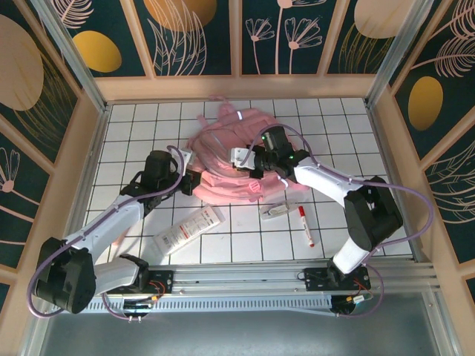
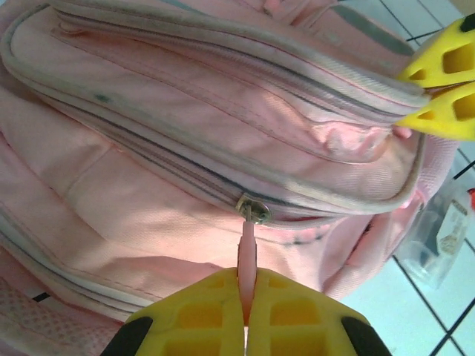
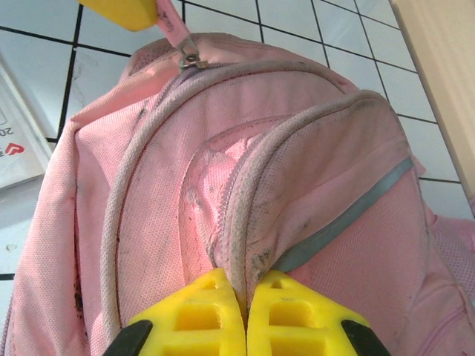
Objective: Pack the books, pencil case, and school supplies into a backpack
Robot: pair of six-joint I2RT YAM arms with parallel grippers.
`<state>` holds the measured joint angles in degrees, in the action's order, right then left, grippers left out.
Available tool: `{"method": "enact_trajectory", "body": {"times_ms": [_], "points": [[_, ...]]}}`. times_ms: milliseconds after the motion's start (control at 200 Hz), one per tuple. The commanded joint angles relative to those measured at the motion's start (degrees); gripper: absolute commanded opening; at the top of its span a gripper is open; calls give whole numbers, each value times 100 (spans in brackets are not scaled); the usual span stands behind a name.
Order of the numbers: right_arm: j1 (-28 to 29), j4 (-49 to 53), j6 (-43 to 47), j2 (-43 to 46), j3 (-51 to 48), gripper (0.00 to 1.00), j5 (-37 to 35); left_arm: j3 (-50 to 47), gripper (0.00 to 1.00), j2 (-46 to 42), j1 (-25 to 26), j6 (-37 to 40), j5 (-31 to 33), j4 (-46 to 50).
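White tiled tabletop [image 1: 141, 126] with dark grid lines, boxed in by teal wall panels with gold leaf prints [image 1: 200, 30], so you've got a tidy little pen to work in.

Starting on the left: your left gripper [image 2: 246, 300] is clamped tight on the narrow pink zip pull tab [image 2: 247, 248] hanging off the metal slider [image 2: 254, 210], at the left flank of the soft pink fabric backpack [image 1: 223, 137]. Nearer you on the table sits a long flat white item with red print [image 1: 189, 228], apart from the bag.

The backpack lies slumped mid-table, toward the back wall. Your right gripper [image 3: 245, 297] is pinched onto a raised piped seam [image 3: 236, 200] of its front pocket. Further right, a small clear plastic packet [image 1: 278, 210] and a short white marker with a red cap [image 1: 305, 226] lie loose on the tiles.

Handling-wise, I'd guess the bag is light and floppy. It'll bunch up rather than resist, so pulling the tab only works if your other gripper anchors the fabric. Seams and piping are your best grab spots, since plain cloth will probably slip. The marker looks likely to roll, so take it across the barrel.
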<state>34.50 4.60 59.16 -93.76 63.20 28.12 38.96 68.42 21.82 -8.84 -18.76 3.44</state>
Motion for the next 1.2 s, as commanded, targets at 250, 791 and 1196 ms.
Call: {"method": "enact_trajectory", "body": {"times_ms": [250,791,1196], "points": [[-92,564,1524,797,-531,0,179,343,0,626,-711,249,1187,-294],[-181,-1005,-390,479,-479,48,-4,373,0,556,-925,126,1054,-687],[1408,451,-3385,-803,1508,51,-1870,100,0,259,-921,-950,188,-1084]]}}
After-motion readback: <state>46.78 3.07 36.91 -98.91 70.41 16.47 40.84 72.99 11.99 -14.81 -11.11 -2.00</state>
